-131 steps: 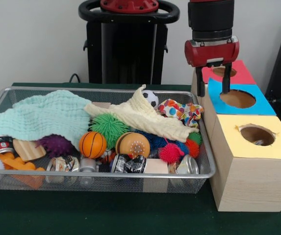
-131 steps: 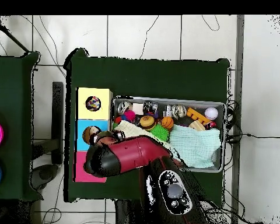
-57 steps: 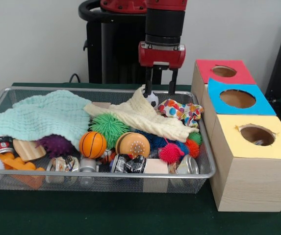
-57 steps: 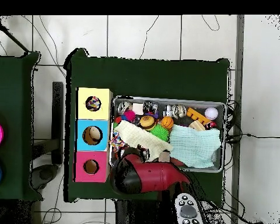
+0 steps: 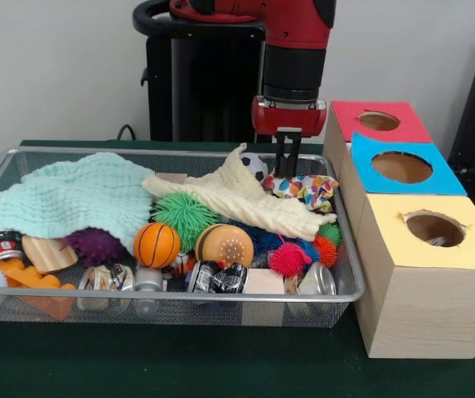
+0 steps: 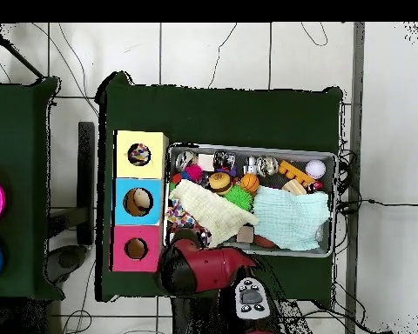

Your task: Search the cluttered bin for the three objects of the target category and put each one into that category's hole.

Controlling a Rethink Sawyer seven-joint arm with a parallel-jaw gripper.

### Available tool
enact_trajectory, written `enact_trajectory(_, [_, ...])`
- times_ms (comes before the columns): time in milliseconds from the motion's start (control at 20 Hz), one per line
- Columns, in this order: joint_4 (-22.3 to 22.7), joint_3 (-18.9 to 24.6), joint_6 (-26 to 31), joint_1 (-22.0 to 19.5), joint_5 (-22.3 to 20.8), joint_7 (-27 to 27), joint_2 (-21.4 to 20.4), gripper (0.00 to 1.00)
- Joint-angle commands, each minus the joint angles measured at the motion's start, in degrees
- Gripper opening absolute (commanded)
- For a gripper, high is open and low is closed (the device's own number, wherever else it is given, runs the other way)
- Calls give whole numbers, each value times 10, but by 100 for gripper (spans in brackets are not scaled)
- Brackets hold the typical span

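Note:
The wire mesh bin is full of clutter; it also shows in the overhead view. One white polka-dot cloth lies crumpled at the bin's back right corner, and it shows next to the boxes in the overhead view. My gripper is down at the cloth's left edge, fingers close together on the fabric. The hole in the yellow-topped box holds something multicoloured, clearer in the overhead view. No other polka-dot cloth shows in the bin. In the overhead view the arm hides the gripper.
A mint green waffle cloth and a cream knitted cloth cover the bin's back. A basketball, spiky balls and cans lie at the front. The blue-topped box and red-topped box stand beyond the yellow one.
The gripper moved from above the red and blue boxes to over the bin, then right and down onto the polka-dot cloth. Its fingers, apart earlier, are now together.

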Motion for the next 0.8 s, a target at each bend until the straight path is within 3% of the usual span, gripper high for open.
enact_trajectory(50, [14, 29, -47, -26, 13, 111, 6, 0])
enact_trajectory(250, [23, 27, -35, -25, 19, 114, -10, 0])
enact_trajectory(550, [70, 50, 35, -43, 25, 103, -100, 0])
enact_trajectory(800, [82, 56, 50, -47, 31, 96, -119, 0])
